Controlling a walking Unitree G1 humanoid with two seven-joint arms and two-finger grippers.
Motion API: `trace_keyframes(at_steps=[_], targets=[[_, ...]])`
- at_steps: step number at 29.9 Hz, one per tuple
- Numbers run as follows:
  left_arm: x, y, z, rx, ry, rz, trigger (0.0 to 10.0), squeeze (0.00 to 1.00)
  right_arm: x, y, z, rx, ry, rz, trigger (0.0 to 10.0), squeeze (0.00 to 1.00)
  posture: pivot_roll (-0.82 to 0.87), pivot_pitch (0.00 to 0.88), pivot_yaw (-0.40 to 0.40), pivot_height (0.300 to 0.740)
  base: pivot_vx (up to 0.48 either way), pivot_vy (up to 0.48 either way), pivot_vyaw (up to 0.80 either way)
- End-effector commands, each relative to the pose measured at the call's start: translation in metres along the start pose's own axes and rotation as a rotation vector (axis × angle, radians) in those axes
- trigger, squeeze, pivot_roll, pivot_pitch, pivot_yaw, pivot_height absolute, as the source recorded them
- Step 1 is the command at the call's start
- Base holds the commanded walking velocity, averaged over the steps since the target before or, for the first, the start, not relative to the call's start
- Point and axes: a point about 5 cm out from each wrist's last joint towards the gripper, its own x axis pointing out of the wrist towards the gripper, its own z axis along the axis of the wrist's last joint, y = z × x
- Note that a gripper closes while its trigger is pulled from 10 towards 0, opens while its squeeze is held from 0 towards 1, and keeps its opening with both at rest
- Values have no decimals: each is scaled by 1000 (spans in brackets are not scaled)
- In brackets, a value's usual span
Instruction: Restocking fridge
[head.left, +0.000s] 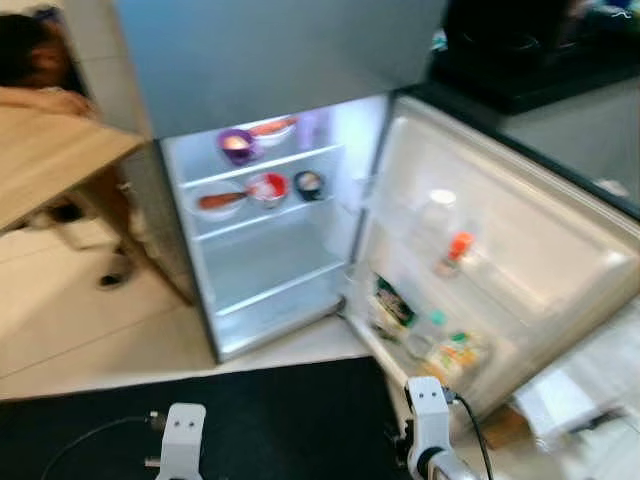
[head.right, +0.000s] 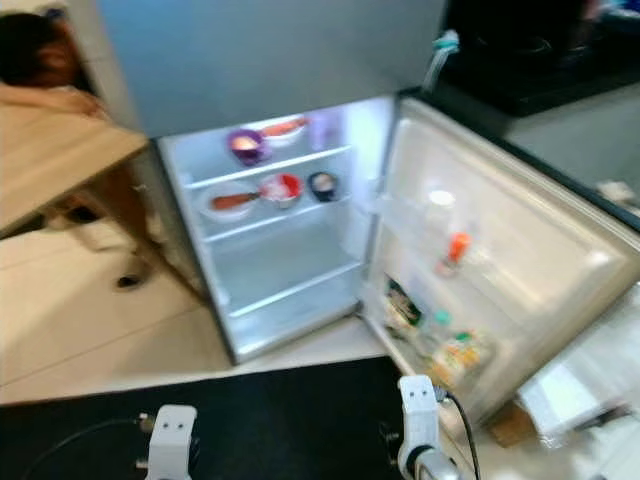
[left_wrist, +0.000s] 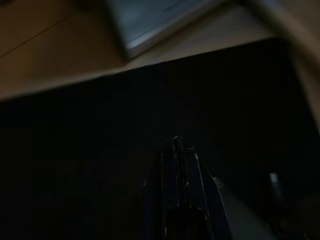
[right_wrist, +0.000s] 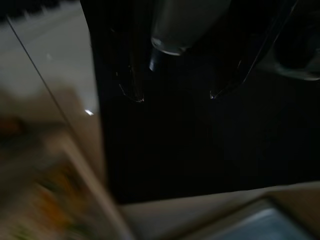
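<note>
The fridge stands open ahead, lit inside. Its top shelf holds a purple bowl and a plate. The shelf below carries a white dish, a red bowl and a dark bowl; the lower shelves are bare. The door is swung out to the right, with an orange-capped bottle and packets in its bins. Both arms hang low over a black mat. My left gripper is shut with nothing in it. My right gripper is open.
A wooden table juts in at the left, with a person behind it. A dark counter runs behind the fridge door. Pale wrapping and a brown scrap lie on the floor at the right.
</note>
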Motion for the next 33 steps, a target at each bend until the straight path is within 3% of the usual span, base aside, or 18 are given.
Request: trace_keyframes(at_steps=[1, 33], targets=[[-2, 4, -3, 20, 16, 1, 10000, 0, -2, -2, -4, 11, 11, -8, 10000, 0, -115, 93, -26, 740, 0, 0, -800], [-1, 1, -2, 51, 11, -21, 10000, 0, -2, -2, -5, 21, 12, -13, 10000, 0, -111, 88, -20, 740, 0, 0, -800]])
